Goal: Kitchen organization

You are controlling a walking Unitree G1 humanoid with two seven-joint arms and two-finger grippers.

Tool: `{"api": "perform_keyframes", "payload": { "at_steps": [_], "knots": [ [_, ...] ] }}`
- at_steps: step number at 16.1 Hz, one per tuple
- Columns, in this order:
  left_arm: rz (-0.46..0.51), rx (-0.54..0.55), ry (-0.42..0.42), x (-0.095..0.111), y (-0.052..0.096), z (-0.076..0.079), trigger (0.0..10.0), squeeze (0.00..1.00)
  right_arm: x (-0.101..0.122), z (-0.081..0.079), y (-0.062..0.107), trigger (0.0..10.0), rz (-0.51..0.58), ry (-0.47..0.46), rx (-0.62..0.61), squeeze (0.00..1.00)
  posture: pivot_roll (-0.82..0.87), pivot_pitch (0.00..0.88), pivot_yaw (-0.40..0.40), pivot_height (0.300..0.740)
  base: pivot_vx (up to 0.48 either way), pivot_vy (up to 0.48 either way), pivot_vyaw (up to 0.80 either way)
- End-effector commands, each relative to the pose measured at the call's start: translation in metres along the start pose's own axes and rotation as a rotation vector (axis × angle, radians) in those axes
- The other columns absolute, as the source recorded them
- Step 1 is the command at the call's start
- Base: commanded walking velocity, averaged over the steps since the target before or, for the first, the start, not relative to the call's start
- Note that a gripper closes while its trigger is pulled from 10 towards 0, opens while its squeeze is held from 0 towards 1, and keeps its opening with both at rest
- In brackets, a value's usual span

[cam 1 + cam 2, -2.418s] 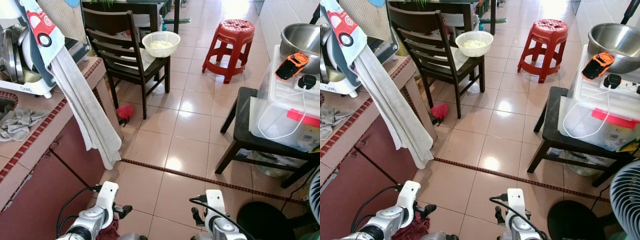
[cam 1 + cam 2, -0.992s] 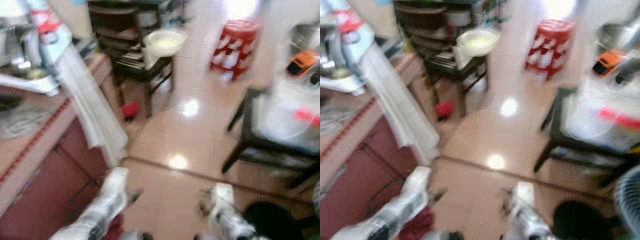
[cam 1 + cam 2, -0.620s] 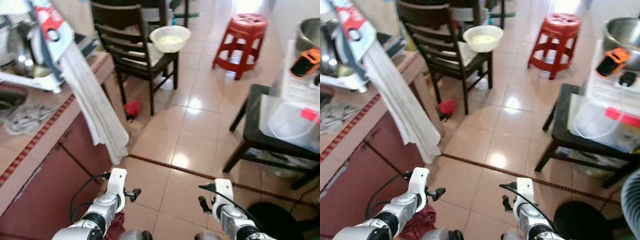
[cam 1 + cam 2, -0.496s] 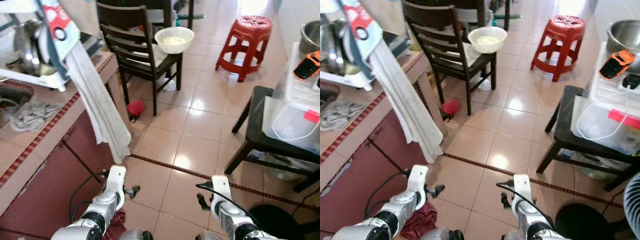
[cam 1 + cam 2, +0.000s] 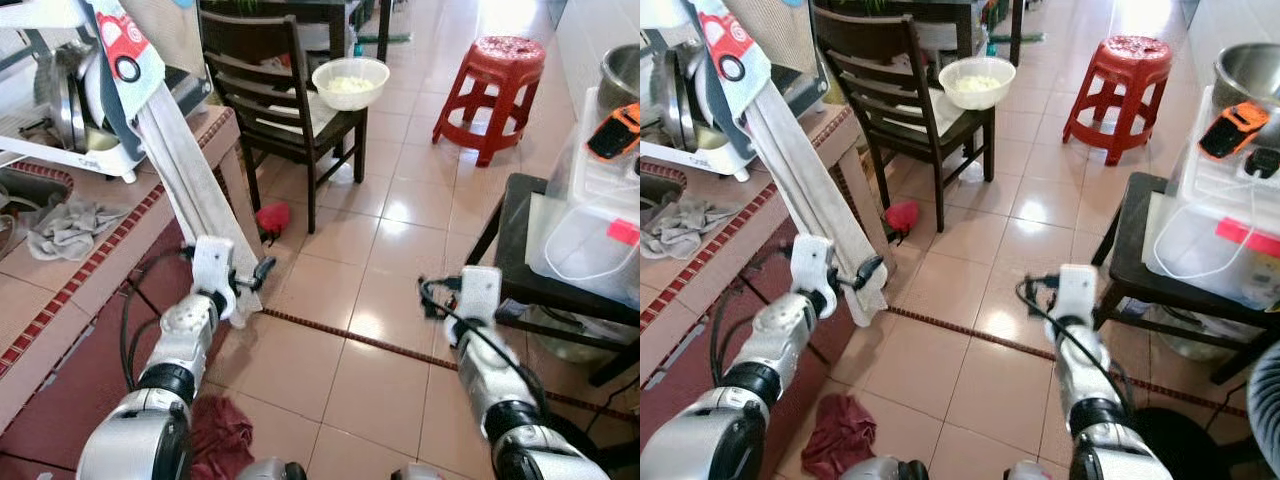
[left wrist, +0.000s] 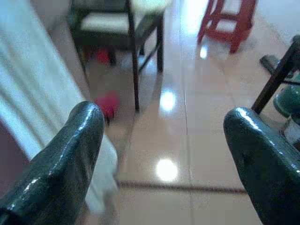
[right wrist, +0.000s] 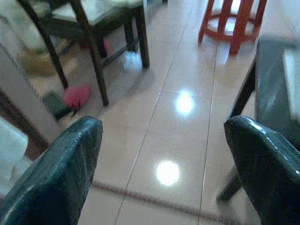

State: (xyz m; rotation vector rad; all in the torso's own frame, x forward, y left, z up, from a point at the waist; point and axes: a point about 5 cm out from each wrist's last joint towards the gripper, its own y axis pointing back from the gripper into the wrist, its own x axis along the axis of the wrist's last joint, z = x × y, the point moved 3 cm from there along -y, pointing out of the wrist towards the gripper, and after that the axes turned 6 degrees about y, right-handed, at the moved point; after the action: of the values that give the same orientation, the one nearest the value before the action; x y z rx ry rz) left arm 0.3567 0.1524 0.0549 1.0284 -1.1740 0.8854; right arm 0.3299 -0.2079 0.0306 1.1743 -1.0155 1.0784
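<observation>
The left gripper (image 6: 159, 154) is spread open and empty beside the towel (image 5: 190, 190); the right gripper (image 7: 164, 159) too. It should close on the towel's lower edge slowly.

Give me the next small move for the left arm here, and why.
Probably ease the left gripper a little further toward the hanging white towel beside it. Its fingers are open and hold nothing, and the towel's lower edge drapes off the counter right next to them. The right gripper is also open and empty, over bare floor tiles.
</observation>
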Motion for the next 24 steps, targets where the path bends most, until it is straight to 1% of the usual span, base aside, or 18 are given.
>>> {"api": "perform_keyframes", "payload": {
  "at_steps": [1, 2, 3, 5, 6, 7, 8, 10, 11, 12, 13, 14, 15, 16, 18, 20, 22, 24],
  "knots": [
    [0.087, -0.030, -0.091, 0.020, 0.007, -0.005, 10.0, 0.00, 0.031, 0.014, 0.005, 10.0, 0.139, 0.034, -0.056, 0.00, -0.10, 0.000, 0.110, 0.740, 0.000, 0.000, 0.00],
    [0.122, -0.027, -0.101, 0.025, 0.016, -0.009, 10.0, 0.00, 0.040, 0.022, 0.015, 10.0, 0.207, -0.017, -0.102, 0.00, -0.11, 0.000, 0.110, 0.740, 0.000, 0.000, 0.00],
    [0.134, -0.008, -0.091, 0.025, 0.025, -0.013, 10.0, 0.00, 0.041, 0.026, 0.024, 10.0, 0.225, -0.030, -0.117, 0.00, -0.11, 0.000, 0.110, 0.740, 0.000, 0.000, 0.00],
    [0.152, 0.158, -0.077, 0.015, 0.062, -0.034, 10.0, 0.00, 0.047, 0.031, 0.056, 10.0, 0.259, 0.025, -0.141, 0.00, -0.10, 0.000, 0.112, 0.740, 0.000, 0.000, 0.00],
    [0.167, 0.195, -0.095, 0.013, 0.079, -0.037, 10.0, 0.00, 0.048, 0.033, 0.070, 10.0, 0.259, 0.023, -0.152, 0.00, -0.11, 0.000, 0.113, 0.740, 0.000, 0.000, 0.00],
    [0.175, 0.224, -0.090, 0.013, 0.093, -0.034, 10.0, 0.00, 0.046, 0.033, 0.088, 10.0, 0.251, 0.065, -0.154, 0.00, -0.10, 0.000, 0.111, 0.740, 0.000, 0.000, 0.00],
    [0.191, 0.257, -0.080, 0.018, 0.102, -0.031, 10.0, 0.00, 0.043, 0.031, 0.099, 10.0, 0.240, 0.099, -0.146, 0.00, -0.10, 0.000, 0.114, 0.740, 0.000, 0.000, 0.00],
    [0.237, 0.309, -0.029, 0.030, 0.103, -0.027, 10.0, 0.00, 0.040, 0.027, 0.103, 10.0, 0.213, 0.089, -0.138, 0.00, -0.10, 0.000, 0.115, 0.740, 0.000, 0.000, 0.00],
    [0.267, 0.272, -0.041, 0.050, 0.099, -0.020, 10.0, 0.00, 0.050, 0.022, 0.101, 10.0, 0.228, 0.074, -0.127, 0.00, -0.10, 0.000, 0.112, 0.740, 0.000, 0.000, 0.00],
    [0.264, 0.248, -0.035, 0.057, 0.098, -0.014, 10.0, 0.00, 0.055, 0.019, 0.100, 10.0, 0.238, 0.083, -0.109, 0.00, -0.09, 0.000, 0.108, 0.740, 0.000, 0.000, 0.00],
    [0.231, 0.193, -0.033, 0.055, 0.095, -0.005, 10.0, 0.00, 0.055, 0.018, 0.100, 10.0, 0.230, 0.087, -0.100, 0.00, -0.09, 0.000, 0.106, 0.740, 0.000, 0.000, 0.00],
    [0.127, 0.162, 0.039, 0.031, 0.087, -0.003, 10.0, 0.00, 0.054, 0.015, 0.093, 10.0, 0.225, 0.106, -0.074, 0.00, -0.09, 0.000, 0.103, 0.740, 0.000, 0.000, 0.00],
    [0.174, 0.114, -0.067, 0.040, 0.084, 0.004, 10.0, 0.00, 0.057, 0.014, 0.090, 10.0, 0.231, 0.122, -0.055, 0.00, -0.09, 0.000, 0.103, 0.740, 0.000, 0.000, 0.00],
    [0.167, 0.131, 0.002, 0.046, 0.080, 0.003, 10.0, 0.00, 0.060, 0.015, 0.087, 10.0, 0.235, 0.134, -0.056, 0.00, -0.09, 0.000, 0.102, 0.740, 0.000, 0.000, 0.00],
    [0.179, 0.129, -0.019, 0.052, 0.080, 0.003, 10.0, 0.00, 0.062, 0.017, 0.086, 10.0, 0.234, 0.132, -0.065, 0.00, -0.09, 0.000, 0.105, 0.740, 0.000, 0.000, 0.00],
    [0.133, 0.166, 0.073, 0.043, 0.079, 0.003, 10.0, 0.00, 0.064, 0.012, 0.086, 10.0, 0.237, 0.126, -0.064, 0.00, -0.10, 0.000, 0.110, 0.740, 0.000, 0.000, 0.00],
    [0.170, 0.162, 0.045, 0.050, 0.078, 0.006, 10.0, 0.00, 0.065, 0.009, 0.086, 10.0, 0.243, 0.120, -0.062, 0.00, -0.10, 0.000, 0.110, 0.740, 0.000, 0.000, 0.00],
    [0.184, 0.174, 0.018, 0.053, 0.078, 0.005, 10.0, 0.00, 0.067, 0.005, 0.088, 10.0, 0.257, 0.122, -0.067, 0.00, -0.09, 0.000, 0.115, 0.740, 0.000, 0.000, 0.65]
  ]
}}
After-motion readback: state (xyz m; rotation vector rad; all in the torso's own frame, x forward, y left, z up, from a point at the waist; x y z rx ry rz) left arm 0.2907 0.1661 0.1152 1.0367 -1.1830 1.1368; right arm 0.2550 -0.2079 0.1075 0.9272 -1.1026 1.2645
